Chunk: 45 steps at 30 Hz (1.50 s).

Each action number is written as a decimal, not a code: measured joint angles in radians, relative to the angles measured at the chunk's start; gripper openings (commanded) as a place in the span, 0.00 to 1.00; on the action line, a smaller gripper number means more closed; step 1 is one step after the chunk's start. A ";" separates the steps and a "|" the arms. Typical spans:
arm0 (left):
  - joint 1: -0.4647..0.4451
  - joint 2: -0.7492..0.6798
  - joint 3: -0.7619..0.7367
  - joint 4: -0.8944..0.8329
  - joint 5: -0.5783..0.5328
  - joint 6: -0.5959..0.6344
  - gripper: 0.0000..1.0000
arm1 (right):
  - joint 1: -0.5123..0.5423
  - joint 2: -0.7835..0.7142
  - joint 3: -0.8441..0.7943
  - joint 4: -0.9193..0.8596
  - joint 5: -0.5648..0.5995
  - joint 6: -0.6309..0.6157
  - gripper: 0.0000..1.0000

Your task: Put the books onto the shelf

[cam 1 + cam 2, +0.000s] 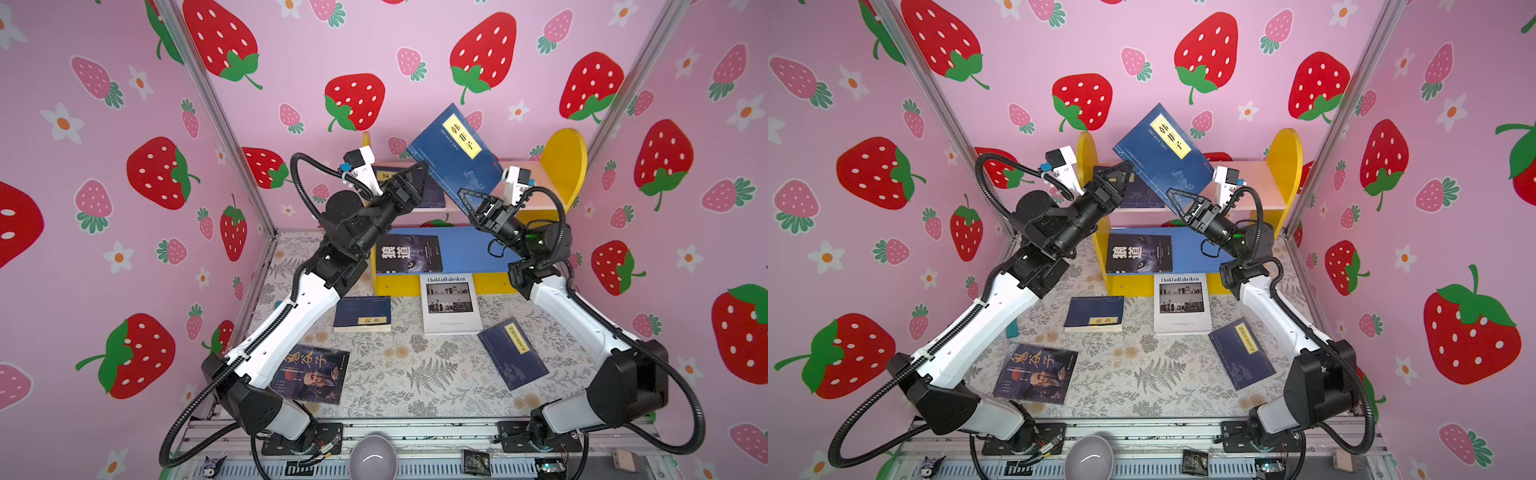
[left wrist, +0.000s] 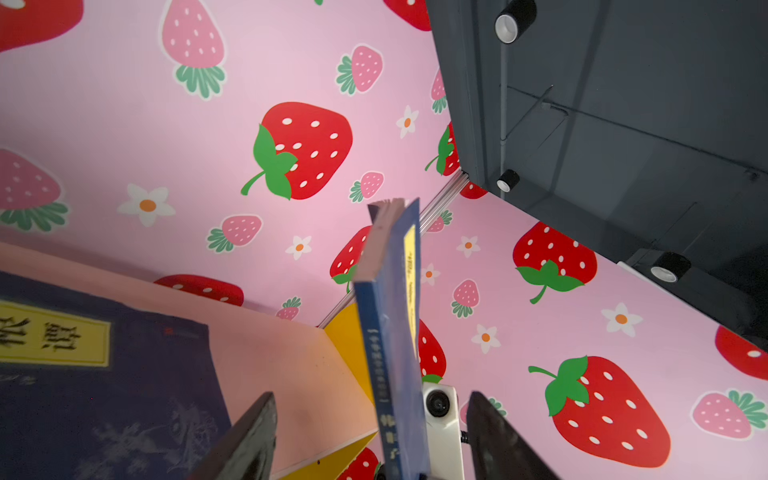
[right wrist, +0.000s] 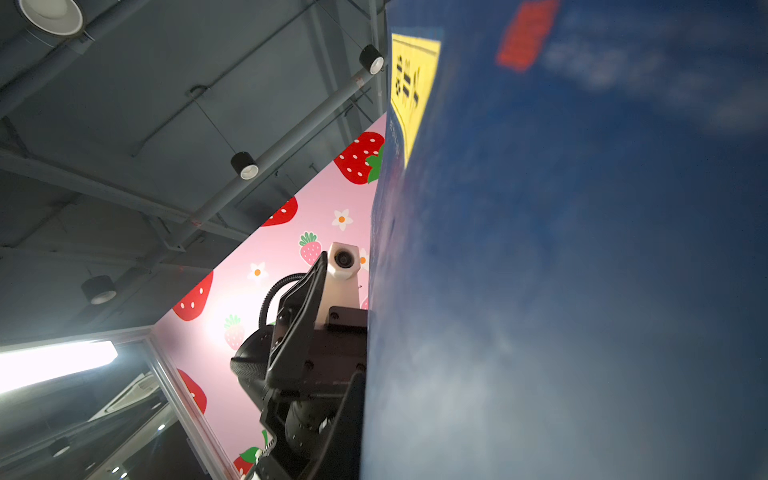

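Clearance from the parted jaws of the left end effector (image 1: 422, 168) should be kept as the thin blue yellow-labelled book (image 1: 453, 156), clamped tilted above the yellow-sided shelf (image 1: 566, 162) by the right end effector (image 1: 463, 195), is lowered.

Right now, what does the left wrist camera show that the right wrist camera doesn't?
Left wrist only: the shelf's pink board with a navy book lying on it, and the left fingers open either side of the blue book, seen edge-on. Right wrist only: the book's cover close up, the left arm's camera beside it. Both: the blue book, its yellow label, the strawberry wall.
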 measured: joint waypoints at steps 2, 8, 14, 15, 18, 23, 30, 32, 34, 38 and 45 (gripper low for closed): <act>0.070 -0.020 0.007 -0.057 0.072 -0.002 0.80 | -0.029 -0.042 0.000 -0.065 -0.047 -0.030 0.12; 0.192 -0.032 0.116 -0.216 0.324 0.013 0.81 | -0.073 -0.129 0.002 -0.169 -0.167 -0.071 0.13; 0.189 -0.032 0.166 -0.229 0.518 -0.005 0.82 | -0.079 -0.162 0.003 -0.275 -0.226 -0.116 0.13; 0.189 -0.029 0.166 -0.224 0.542 -0.014 0.82 | -0.078 -0.164 0.003 -0.288 -0.229 -0.121 0.14; 0.189 -0.010 0.168 -0.208 0.592 -0.042 0.81 | -0.078 -0.164 0.009 -0.314 -0.236 -0.132 0.14; 0.174 0.058 0.206 -0.219 0.634 -0.059 0.77 | -0.078 -0.164 0.032 -0.329 -0.252 -0.135 0.14; 0.127 0.110 0.256 -0.242 0.650 -0.056 0.35 | -0.078 -0.160 0.048 -0.329 -0.272 -0.128 0.14; 0.121 0.113 0.266 -0.240 0.653 -0.060 0.23 | -0.078 -0.155 0.054 -0.331 -0.275 -0.125 0.14; 0.116 0.118 0.280 -0.233 0.653 -0.064 0.10 | -0.078 -0.145 0.064 -0.333 -0.277 -0.122 0.14; 0.107 0.121 0.290 -0.216 0.631 -0.071 0.00 | -0.079 -0.116 0.081 -0.335 -0.266 -0.118 0.42; 0.073 0.037 0.100 -0.177 0.374 -0.079 0.00 | -0.085 -0.089 0.150 -0.502 -0.107 -0.276 0.77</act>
